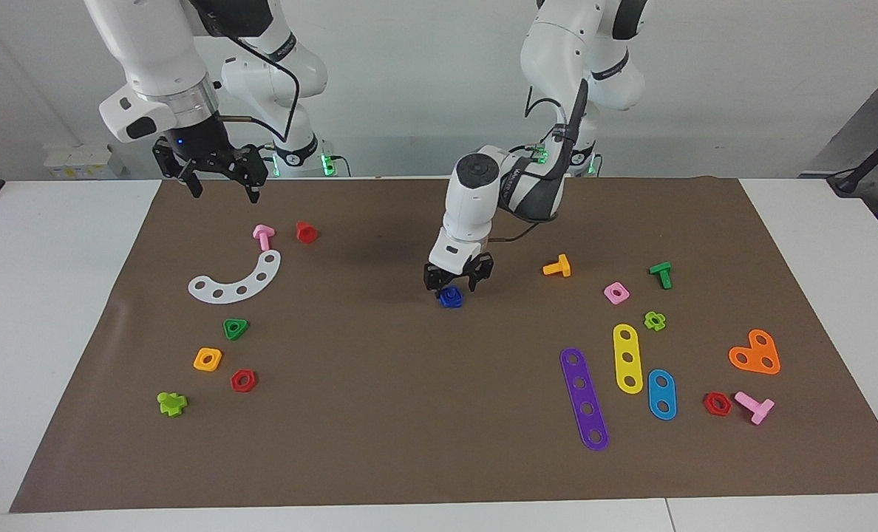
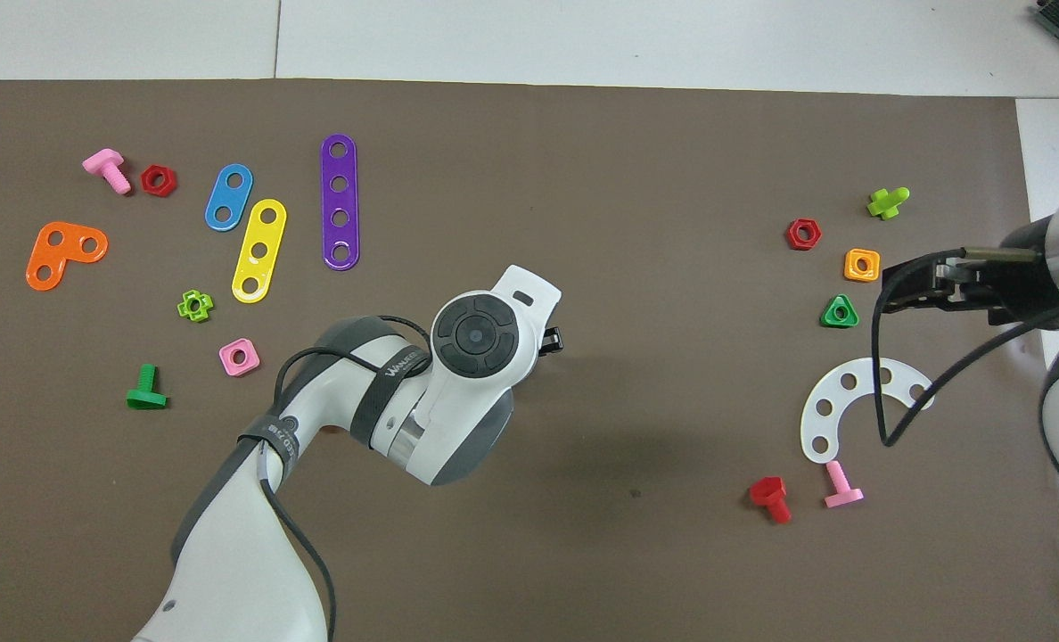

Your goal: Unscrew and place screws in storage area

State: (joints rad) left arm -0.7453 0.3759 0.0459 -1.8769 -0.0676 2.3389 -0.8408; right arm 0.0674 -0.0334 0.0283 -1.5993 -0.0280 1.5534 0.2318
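**Left arm down, right arm waiting**

My left arm reaches in from its base, elbow bent, with the wrist pitched steeply down toward the middle of the mat. My left gripper (image 1: 457, 284) hangs low there, fingers pointing down and set apart — from overhead my own wrist covers all but one dark tip of it (image 2: 551, 339). My right arm waits at its own end of the table, held high. My right gripper (image 1: 221, 181) hangs well above the mat's edge, fingers spread wide and pointing down.
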